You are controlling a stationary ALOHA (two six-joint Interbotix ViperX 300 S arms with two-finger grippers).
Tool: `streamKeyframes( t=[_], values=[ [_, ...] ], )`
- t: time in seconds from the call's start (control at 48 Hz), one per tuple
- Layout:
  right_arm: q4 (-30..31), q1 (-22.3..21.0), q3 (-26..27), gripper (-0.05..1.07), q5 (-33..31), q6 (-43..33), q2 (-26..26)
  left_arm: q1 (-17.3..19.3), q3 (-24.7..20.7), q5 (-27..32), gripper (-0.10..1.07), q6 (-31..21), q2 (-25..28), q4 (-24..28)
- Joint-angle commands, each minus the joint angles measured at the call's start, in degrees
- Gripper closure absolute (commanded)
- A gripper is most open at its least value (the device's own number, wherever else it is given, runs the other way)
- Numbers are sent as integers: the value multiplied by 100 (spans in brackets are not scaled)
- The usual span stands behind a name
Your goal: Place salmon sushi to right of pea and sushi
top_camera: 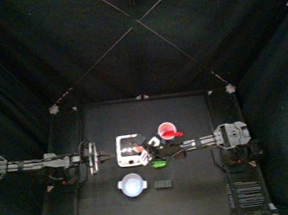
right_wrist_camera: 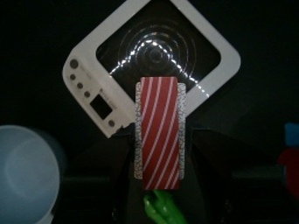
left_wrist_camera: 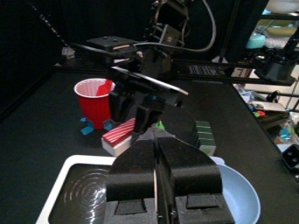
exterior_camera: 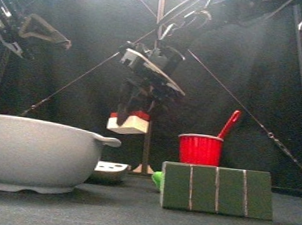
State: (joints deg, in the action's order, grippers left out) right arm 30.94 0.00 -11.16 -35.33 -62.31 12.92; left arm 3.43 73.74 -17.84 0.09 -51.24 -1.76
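While the right gripper [right_wrist_camera: 162, 131] hangs in mid-air above the table, its jaws are pinched on the salmon sushi [right_wrist_camera: 160, 131] — a pale slab with red-and-white stripes on top, clear of every surface. From the front it dangles [exterior_camera: 131, 124] high over the middle of the table, with the red cup [exterior_camera: 202, 149] off to one side behind it. So the pick is done; the placing is not.

Directly below the held piece, the wrist camera catches the pea [right_wrist_camera: 163, 210], bright green, and past it the white electric hob. The sushi [exterior_camera: 218, 190], the dark block with pale stripes, sits at the table's front, and the green pod peeks out just beside it [exterior_camera: 157, 179]. From above, the block [top_camera: 161, 185] lies next to the pale bowl [top_camera: 131, 186].

What's left, by my reading — carry the salmon piece across to the open spot on the right of the pea and the dark block, lower it, and let go.

The left gripper [left_wrist_camera: 162, 171] waits near the bowl and the hob, its jaws pressed together on nothing.
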Motion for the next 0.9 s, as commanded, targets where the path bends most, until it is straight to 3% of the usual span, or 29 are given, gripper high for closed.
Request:
streamKeyframes(
  t=[0.0, 0.396, 0.875],
  values=[
    [26, 97, -264, 47, 114, -281, -483, 18, -70, -53, 65, 0, 9, -9],
    [316, 888, -1591, 48, -44, -2224, -1424, 35, -70, -53, 65, 0, 9, -9],
    [510, 2276, -2479, 48, -1617, -5150, -2039, 62, -53, -53, 65, -9, 9, -9]
  ],
)
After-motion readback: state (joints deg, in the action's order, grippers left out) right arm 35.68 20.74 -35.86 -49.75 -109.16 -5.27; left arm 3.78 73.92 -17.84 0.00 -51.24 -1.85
